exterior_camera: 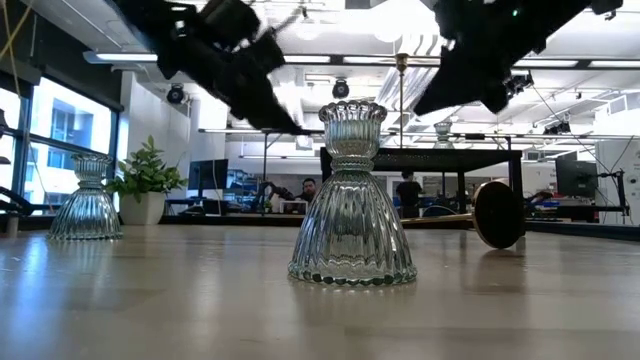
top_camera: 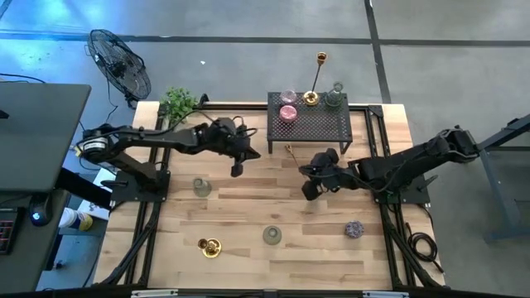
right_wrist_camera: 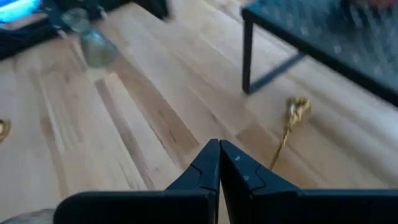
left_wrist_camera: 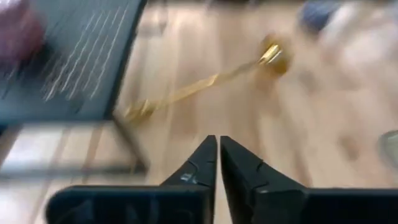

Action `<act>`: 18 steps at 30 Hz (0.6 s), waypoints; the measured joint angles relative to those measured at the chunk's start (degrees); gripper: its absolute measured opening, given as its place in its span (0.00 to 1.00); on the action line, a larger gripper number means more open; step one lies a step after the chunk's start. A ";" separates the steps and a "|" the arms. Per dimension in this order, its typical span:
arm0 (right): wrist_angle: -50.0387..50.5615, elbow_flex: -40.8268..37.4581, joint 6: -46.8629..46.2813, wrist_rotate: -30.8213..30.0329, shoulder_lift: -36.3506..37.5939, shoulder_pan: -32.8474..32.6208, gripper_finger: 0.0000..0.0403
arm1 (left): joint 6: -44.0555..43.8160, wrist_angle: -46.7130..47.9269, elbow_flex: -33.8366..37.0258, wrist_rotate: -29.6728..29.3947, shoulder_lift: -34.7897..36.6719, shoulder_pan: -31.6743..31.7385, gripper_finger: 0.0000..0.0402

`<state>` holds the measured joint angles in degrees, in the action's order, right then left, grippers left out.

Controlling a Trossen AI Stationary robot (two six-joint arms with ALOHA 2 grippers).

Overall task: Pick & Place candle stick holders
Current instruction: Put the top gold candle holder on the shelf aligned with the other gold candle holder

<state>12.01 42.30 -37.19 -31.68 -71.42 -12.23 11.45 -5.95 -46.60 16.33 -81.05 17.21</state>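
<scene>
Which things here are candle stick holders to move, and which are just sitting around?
Job: tall brass stick and pink glass cup on the rack; fallen brass stick; clear glass holders; short gold holder; purple holder.
Bystanders: potted plant, black mesh rack, fan.

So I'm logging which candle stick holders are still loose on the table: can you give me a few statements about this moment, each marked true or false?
1. A tall brass stick lies on its side beside the black mesh rack. True.
2. The rack is bare. False: several holders stand on it.
3. The left gripper holds a glass cup. False: its jaws are shut on nothing.
4. The right gripper has its jaws shut and empty. True.
</scene>
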 joint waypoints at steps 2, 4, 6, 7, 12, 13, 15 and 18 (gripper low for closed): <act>0.74 0.07 -1.72 0.95 -1.56 0.39 0.00 | -0.52 -7.45 3.43 4.90 0.87 0.01 0.01; 1.45 0.09 -3.25 2.88 -3.82 0.92 0.00 | -1.73 -13.34 6.97 5.61 2.03 -0.02 0.02; 1.63 0.09 -4.79 5.16 -6.01 1.83 0.00 | -2.80 -17.01 10.19 4.29 3.48 -0.02 0.03; 2.00 0.09 -5.60 5.97 -7.05 2.29 0.00 | -3.48 -18.38 11.75 3.42 4.24 0.00 0.03; 3.09 0.09 -7.70 7.22 -10.27 4.70 0.09 | -4.86 -23.47 18.83 0.78 9.55 0.02 0.00; 3.02 0.09 -7.60 7.23 -10.63 5.24 0.12 | -5.21 -24.84 20.31 0.67 10.73 0.02 0.00; 2.98 0.09 -7.66 7.19 -11.66 6.61 0.19 | -5.29 -27.30 22.71 0.11 12.49 0.02 0.01; 2.85 0.09 -7.81 8.00 -13.77 8.73 0.28 | -5.31 -31.32 26.42 -1.50 14.96 0.02 0.01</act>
<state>14.86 42.39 -45.00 -23.68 -85.19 -3.50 6.13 -37.27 -20.17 14.83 -66.09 17.23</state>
